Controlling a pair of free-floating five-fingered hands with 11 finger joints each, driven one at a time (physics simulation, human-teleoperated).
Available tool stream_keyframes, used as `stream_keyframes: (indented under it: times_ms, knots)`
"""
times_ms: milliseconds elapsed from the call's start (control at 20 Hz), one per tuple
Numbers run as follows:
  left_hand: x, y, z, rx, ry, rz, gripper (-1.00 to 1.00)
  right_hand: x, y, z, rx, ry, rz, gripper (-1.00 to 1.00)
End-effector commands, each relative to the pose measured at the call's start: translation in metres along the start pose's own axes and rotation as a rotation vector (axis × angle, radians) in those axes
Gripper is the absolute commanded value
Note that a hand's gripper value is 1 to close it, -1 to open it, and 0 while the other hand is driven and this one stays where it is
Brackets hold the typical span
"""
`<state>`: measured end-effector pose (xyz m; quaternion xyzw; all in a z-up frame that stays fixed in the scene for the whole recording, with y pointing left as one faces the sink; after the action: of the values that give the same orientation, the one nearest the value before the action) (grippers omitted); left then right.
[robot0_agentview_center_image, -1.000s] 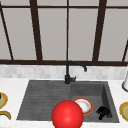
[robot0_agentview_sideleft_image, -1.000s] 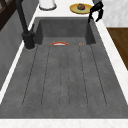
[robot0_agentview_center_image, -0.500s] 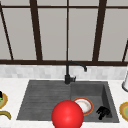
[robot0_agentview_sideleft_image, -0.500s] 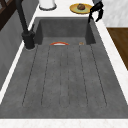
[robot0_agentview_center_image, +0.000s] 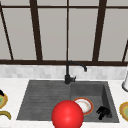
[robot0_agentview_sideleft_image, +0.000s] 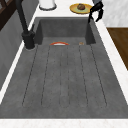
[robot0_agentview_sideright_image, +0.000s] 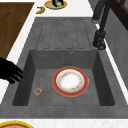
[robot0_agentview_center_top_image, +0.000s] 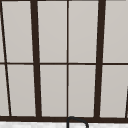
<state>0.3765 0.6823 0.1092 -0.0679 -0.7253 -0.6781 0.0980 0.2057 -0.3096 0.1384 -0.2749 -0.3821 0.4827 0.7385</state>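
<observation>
Right hand (robot0_agentview_center_image: 103, 111) hovering, fingers loosely curled, holding nothing, over sink (robot0_agentview_center_image: 45, 100) basin's right wall, beside plate (robot0_agentview_center_image: 83, 105); open basin leftward.

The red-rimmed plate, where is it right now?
In the front view the red-rimmed plate lies flat on the floor of the sink basin, right of the faucet, with the right hand just beside it.

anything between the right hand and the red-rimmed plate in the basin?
Just bare basin floor. In the right side view the right hand hovers at the basin's edge; the small round piece sits nearer the camera, off the line to the plate.
</observation>
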Motion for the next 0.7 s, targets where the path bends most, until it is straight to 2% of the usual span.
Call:
stream_keyframes:
  times_ms: [0, 50, 200, 300, 400, 500, 650]
  knots:
    - [-0.008, -0.011, 0.002, -0.002, -0.004, -0.027, -1.00, 0.000, 0.000, 0.000, 0.000, 0.000, 0.000, 0.00]
    - [-0.009, -0.005, 0.002, -0.007, -0.009, -0.037, -1.00, 0.000, 0.000, 0.000, 0.000, 0.000, 0.000, 0.00]
    - [-0.008, 0.008, 0.001, -0.030, -0.011, -0.037, -1.00, 0.000, 0.000, 0.000, 0.000, 0.000, 0.000, 0.00]
    - [-0.008, 0.013, 0.001, -0.038, -0.013, -0.023, -1.00, 0.000, 0.000, 0.000, 0.000, 0.000, 0.000, 0.00]
    - [-0.005, 0.020, -0.002, -0.065, -0.009, 0.002, -1.00, 0.000, 0.000, 0.000, 0.000, 0.000, 0.000, 0.00]
    - [0.009, 0.029, -0.005, -0.095, 0.008, 0.011, -1.00, 0.000, 0.000, 0.000, 0.000, 0.000, 0.000, 0.00]
    - [0.021, 0.035, -0.006, -0.094, 0.013, 0.038, -1.00, 0.000, 0.000, 0.000, 0.000, 0.000, 0.000, 0.00]
